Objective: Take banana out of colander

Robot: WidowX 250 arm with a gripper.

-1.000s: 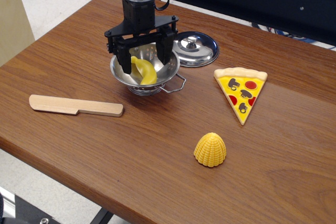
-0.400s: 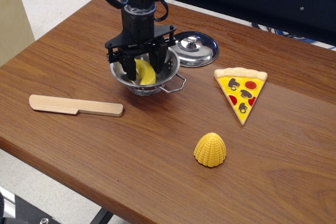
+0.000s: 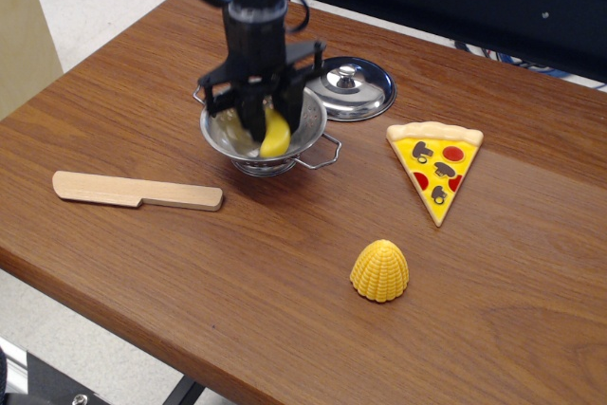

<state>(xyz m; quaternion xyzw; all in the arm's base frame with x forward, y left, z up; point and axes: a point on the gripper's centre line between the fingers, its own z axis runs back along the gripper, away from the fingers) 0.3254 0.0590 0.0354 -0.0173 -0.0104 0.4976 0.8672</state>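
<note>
The steel colander [image 3: 220,140] stands upright on the wooden table, left of centre. The yellow banana [image 3: 276,137] lies inside its bowl, partly hidden by my fingers. My gripper [image 3: 265,127] reaches straight down into the bowl. Its black fingers are drawn together on both sides of the banana and grip it. The banana is still low inside the colander.
A flat steel lid with a knob [image 3: 353,88] lies just behind and right of the colander. A toy pizza slice [image 3: 436,160] lies to the right, a ribbed yellow corn piece [image 3: 380,270] sits at the front, and a wooden knife [image 3: 136,191] lies to the left.
My gripper has gone down into the colander and its fingers have closed from wide open onto the banana. The colander has shifted slightly.
</note>
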